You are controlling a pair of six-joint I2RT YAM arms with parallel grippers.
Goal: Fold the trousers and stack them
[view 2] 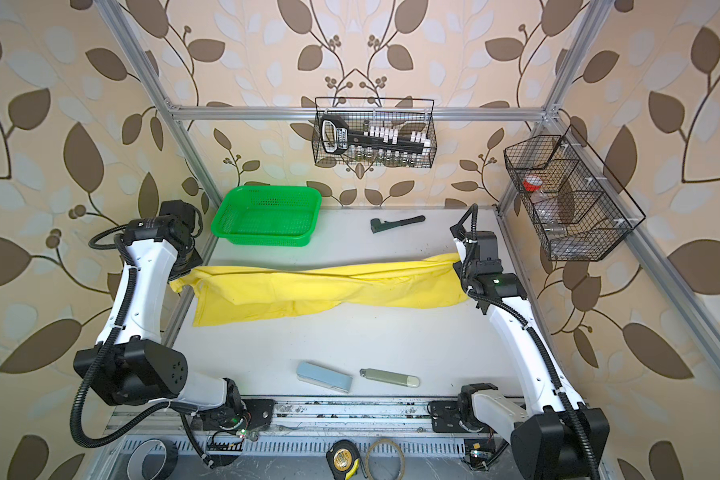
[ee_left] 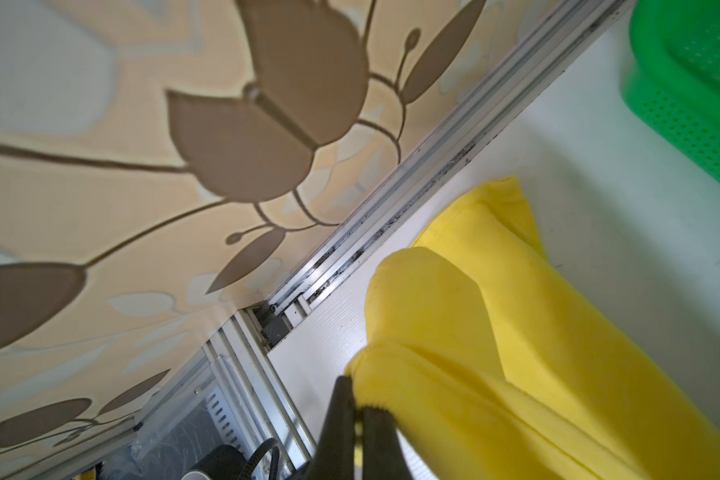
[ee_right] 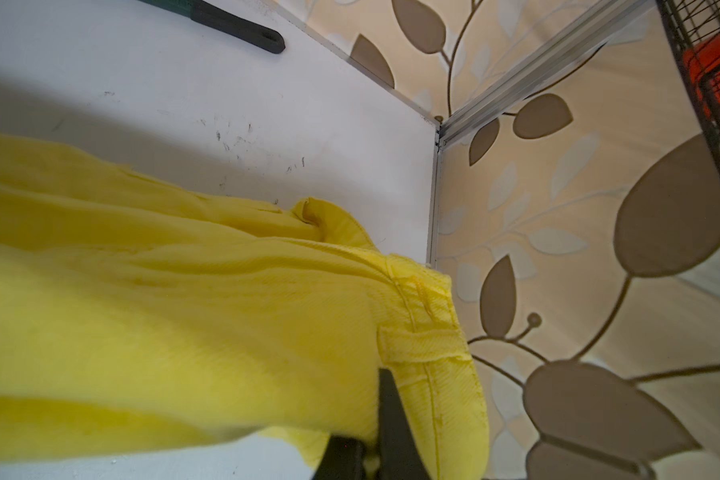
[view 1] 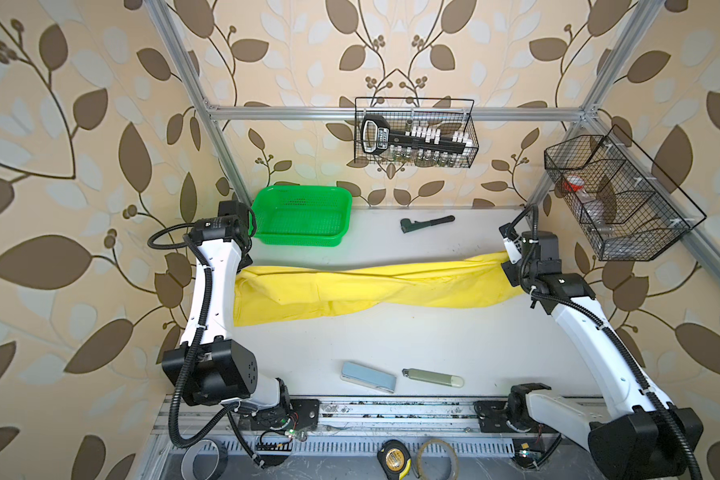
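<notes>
Tabletop [view 1: 391, 345] | trousers [view 1: 350, 291] lengthwise left-right | waistband [ee_right: 429, 345] seemingly at right end effector [ee_right: 366, 415]

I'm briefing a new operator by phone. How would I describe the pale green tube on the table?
Look at the white table, at its front strip between the yellow trousers and the near edge. Two small things lie there side by side; the tube is the right-hand one, round and pale green with a cream end, unlike the flat blue-grey case.

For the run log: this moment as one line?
left hand: shut on trousers leg end | right hand: shut on waistband | trousers: stretched out across table
</notes>
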